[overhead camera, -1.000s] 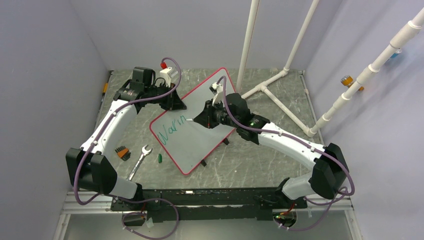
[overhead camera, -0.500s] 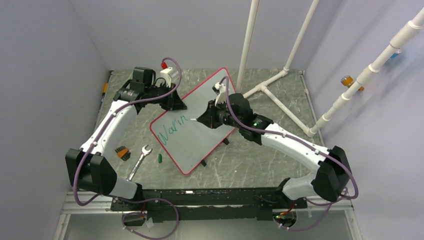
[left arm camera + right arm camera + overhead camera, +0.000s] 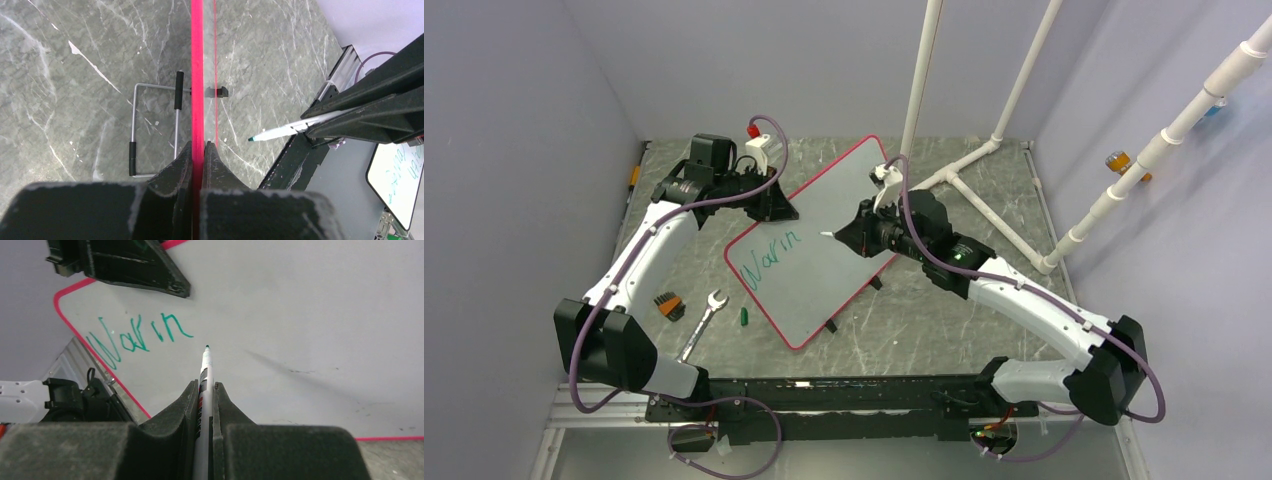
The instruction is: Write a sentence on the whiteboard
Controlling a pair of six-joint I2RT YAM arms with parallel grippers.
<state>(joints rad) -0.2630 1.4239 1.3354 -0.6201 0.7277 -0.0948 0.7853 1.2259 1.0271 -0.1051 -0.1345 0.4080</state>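
**Op:** Grey marbled tabletop [image 3: 944,330] fills my overhead feed, with pale walls around it and white plastic pipes [image 3: 921,80] rising at the far right.

**Desk:** Where is the board?

**Op:** I see the large flat white board with the thin red rim [image 3: 824,290] mid-table between my two arms. It lies at a slant, one corner toward the far wall, raised on small black feet [image 3: 831,325].

**Desk:** And your left arm?

**Op:** My left gripper [image 3: 198,146] is clamped on the board's red rim at its far left edge. On that wrist feed the rim runs straight between the closed fingers.

**Desk:** Right side?

**Op:** My right gripper [image 3: 205,386] is clenched around a slim white marker with a green tip [image 3: 205,365]. The tip hangs just off the surface near the board's middle, a little to the right of the writing.

**Desk:** What's written?

**Op:** I read green handwritten lettering [image 3: 137,335], a single line near the board's left corner, roughly "Warin".

**Desk:** Anything loose?

**Op:** Three things lie on the table left of the board. I can see a silver open-ended wrench [image 3: 704,322], a small green cap-shaped piece [image 3: 744,316] just beside the board's near edge, and an orange-and-black bit holder [image 3: 669,304].
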